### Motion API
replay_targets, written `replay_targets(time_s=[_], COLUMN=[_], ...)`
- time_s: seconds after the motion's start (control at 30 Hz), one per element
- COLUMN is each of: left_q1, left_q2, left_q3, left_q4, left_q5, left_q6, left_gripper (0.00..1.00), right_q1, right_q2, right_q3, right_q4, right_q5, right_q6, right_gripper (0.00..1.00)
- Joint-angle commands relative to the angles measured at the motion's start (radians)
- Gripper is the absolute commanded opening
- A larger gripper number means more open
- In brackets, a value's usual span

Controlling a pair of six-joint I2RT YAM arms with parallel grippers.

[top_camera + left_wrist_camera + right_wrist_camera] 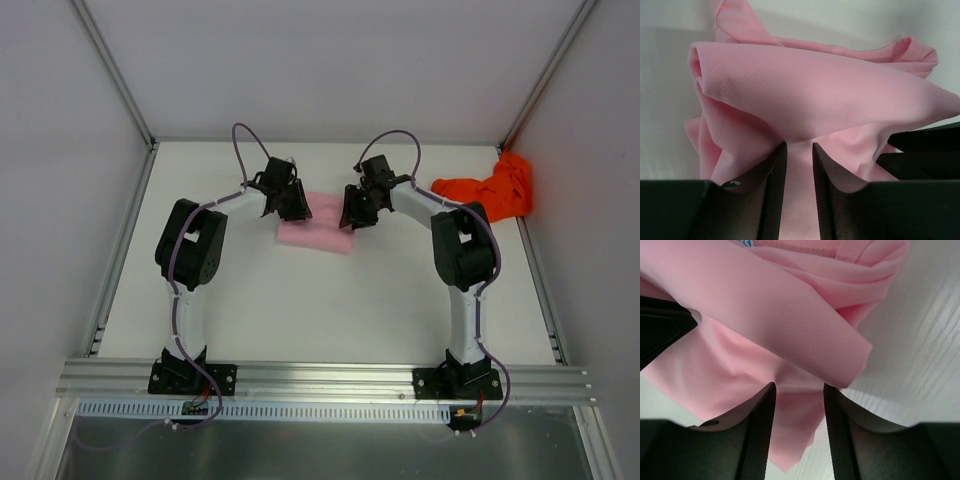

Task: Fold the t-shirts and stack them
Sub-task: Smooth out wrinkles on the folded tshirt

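The pale pink t-shirt (pixel 318 238) lies bunched in a small folded heap at the middle of the table's far half. My left gripper (pixel 297 211) is at its left far edge. In the left wrist view (pixel 799 146) the jaws stand narrowly apart with pink cloth (pixel 810 95) filling the gap. My right gripper (pixel 352 216) is at the right far edge. In the right wrist view (pixel 799 386) its jaws stand wider apart, with a loose pink corner (pixel 790 435) hanging between them and table showing through. The orange-red t-shirt (pixel 495 188) lies crumpled at the far right.
The white table (pixel 330 310) is walled by white panels at the back and both sides. An aluminium rail (pixel 320 378) runs along the near edge, where both arm bases are bolted.
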Motion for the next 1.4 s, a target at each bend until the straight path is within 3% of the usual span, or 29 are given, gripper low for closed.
replay_targets(time_s=[0.0, 0.07, 0.17, 0.27, 0.4, 0.5, 0.57, 0.6, 0.7, 0.87, 1.37], left_q1=[0.015, 0.015, 0.015, 0.016, 0.031, 0.053, 0.064, 0.067, 0.070, 0.071, 0.102], left_q2=[-0.009, -0.032, -0.096, -0.131, -0.158, -0.133, -0.102, -0.086, -0.059, 0.000, 0.171], left_q3=[0.066, 0.089, 0.126, 0.156, 0.169, 0.173, 0.183, 0.186, 0.192, 0.218, 0.362], left_q4=[-0.004, -0.032, -0.075, -0.112, -0.129, -0.117, -0.112, -0.106, -0.089, -0.086, -0.091], left_q5=[0.017, 0.012, -0.015, -0.084, -0.138, -0.138, -0.141, -0.141, -0.130, -0.117, -0.063], left_q6=[0.018, 0.047, 0.097, 0.153, 0.187, 0.184, 0.182, 0.180, 0.176, 0.167, 0.130], left_gripper=[0.27, 0.31, 0.48, 0.56, 0.61, 0.59, 0.54, 0.47, 0.35, 0.30, 0.32], right_q1=[-0.009, -0.009, -0.011, -0.022, -0.029, -0.029, -0.031, -0.029, -0.029, -0.031, -0.039], right_q2=[-0.037, -0.074, -0.144, -0.216, -0.270, -0.253, -0.213, -0.201, -0.149, -0.054, 0.149], right_q3=[0.077, 0.135, 0.191, 0.211, 0.205, 0.188, 0.177, 0.171, 0.157, 0.179, 0.381], right_q4=[-0.022, -0.063, -0.109, -0.132, -0.132, -0.109, -0.095, -0.089, -0.060, -0.049, -0.094], right_q5=[0.008, 0.016, 0.066, 0.113, 0.128, 0.108, 0.094, 0.084, 0.083, 0.086, 0.131], right_q6=[-0.053, -0.077, -0.110, -0.142, -0.145, -0.146, -0.133, -0.128, -0.122, -0.091, -0.111], right_gripper=[0.47, 0.53, 0.62, 0.68, 0.66, 0.50, 0.34, 0.26, 0.18, 0.17, 0.20])
